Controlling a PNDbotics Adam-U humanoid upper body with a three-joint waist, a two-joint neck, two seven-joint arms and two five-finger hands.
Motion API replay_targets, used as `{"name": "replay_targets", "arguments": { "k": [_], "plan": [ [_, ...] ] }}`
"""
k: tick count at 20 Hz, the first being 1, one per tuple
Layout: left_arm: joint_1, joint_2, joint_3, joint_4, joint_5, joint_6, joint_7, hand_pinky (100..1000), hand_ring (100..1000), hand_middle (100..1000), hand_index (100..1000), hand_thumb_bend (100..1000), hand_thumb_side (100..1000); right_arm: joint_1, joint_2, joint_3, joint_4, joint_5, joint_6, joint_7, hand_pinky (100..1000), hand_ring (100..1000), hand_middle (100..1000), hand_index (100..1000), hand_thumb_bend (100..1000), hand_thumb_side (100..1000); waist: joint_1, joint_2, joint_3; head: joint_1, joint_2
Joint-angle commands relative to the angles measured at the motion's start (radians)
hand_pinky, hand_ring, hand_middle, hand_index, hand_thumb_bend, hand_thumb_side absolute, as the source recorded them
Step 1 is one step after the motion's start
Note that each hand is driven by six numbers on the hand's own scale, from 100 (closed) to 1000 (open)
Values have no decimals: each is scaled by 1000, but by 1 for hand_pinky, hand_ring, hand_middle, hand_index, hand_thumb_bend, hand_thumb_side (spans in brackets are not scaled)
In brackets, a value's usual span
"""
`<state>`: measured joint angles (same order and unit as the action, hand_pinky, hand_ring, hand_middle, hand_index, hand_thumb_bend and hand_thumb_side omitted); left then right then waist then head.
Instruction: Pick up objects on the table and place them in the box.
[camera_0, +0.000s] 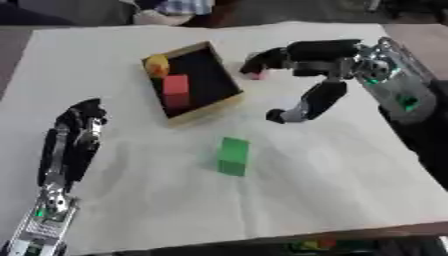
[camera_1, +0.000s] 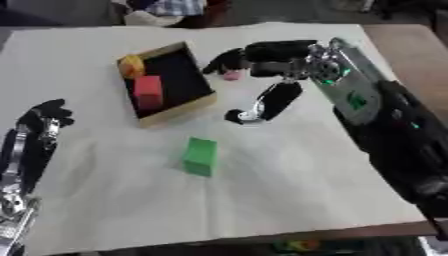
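Our right hand (camera_0: 302, 60) hovers beside the box (camera_0: 229, 102), fingers open and empty.

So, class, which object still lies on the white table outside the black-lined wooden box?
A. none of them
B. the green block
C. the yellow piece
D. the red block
B: the green rectangular block lies on the white table in front of the black-lined wooden box, while the red block and yellow piece sit inside it.
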<state>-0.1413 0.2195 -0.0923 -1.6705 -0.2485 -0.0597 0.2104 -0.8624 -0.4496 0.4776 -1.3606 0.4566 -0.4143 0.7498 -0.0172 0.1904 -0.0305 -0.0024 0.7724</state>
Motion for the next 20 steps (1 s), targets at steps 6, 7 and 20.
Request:
{"name": "replay_targets", "arguments": {
  "k": [6,7,20],
  "plan": [
    [-6,20,5,-12,-7,-2,-3,773,642,613,798,137,823,-16,32,23,89,52,-113,96,888,914,953,1000,285,570,-11,-28,3,-2,-2],
    [-6,20,5,-12,-7,-2,-4,773,642,613,798,137,823,-17,37,26,99,59,-120,96,888,914,953,1000,283,573,-11,-28,3,-2,-2],
    [-5,19,3,-12,-7,-2,-8,773,643,614,798,134,826,-22,80,78,190,82,-195,133,887,909,948,1000,266,590,-7,-25,5,-4,-2]
  ]
}}
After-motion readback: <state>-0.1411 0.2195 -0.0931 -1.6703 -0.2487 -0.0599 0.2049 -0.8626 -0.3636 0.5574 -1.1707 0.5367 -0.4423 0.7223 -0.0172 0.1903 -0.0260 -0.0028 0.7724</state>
